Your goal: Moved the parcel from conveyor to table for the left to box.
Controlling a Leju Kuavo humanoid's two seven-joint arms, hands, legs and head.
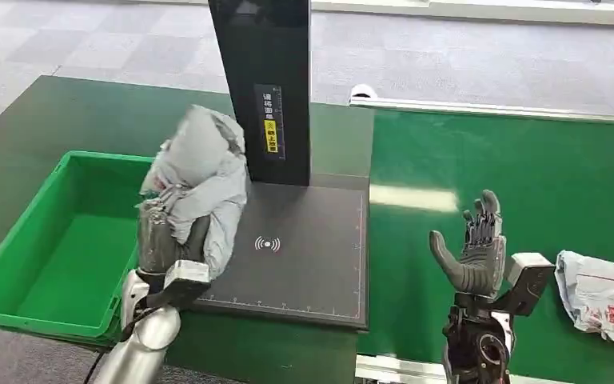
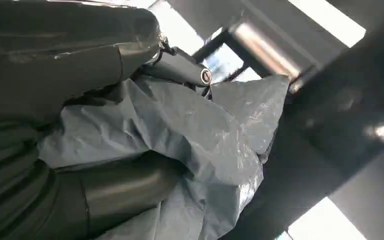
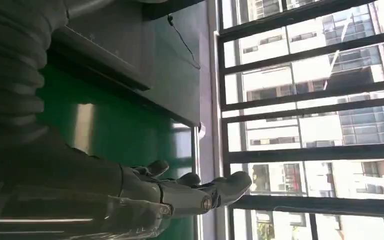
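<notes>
— Green surface (image 1: 64, 112) up front, grey floor behind, and a black scanner pad (image 1: 304, 256) with its dark post (image 1: 260, 80) cutting out of the top of frame.

— Where's the parcel?

— Grey parcel (image 1: 204, 172), crumpled, gripped by the left hand (image 1: 164, 240), in the air over the pad's left edge, right beside the green bin (image 1: 16, 248). Fingers (image 2: 180, 67) wrapped around it; the plastic hides most of them.

— And the right hand?

— Right hand (image 1: 476, 248) raised over the green conveyor (image 1: 528, 168), fingers spread, holding nothing. A white bag (image 1: 604, 300) lies nearby, cut off at the edge; its red print is unreadable.
</notes>
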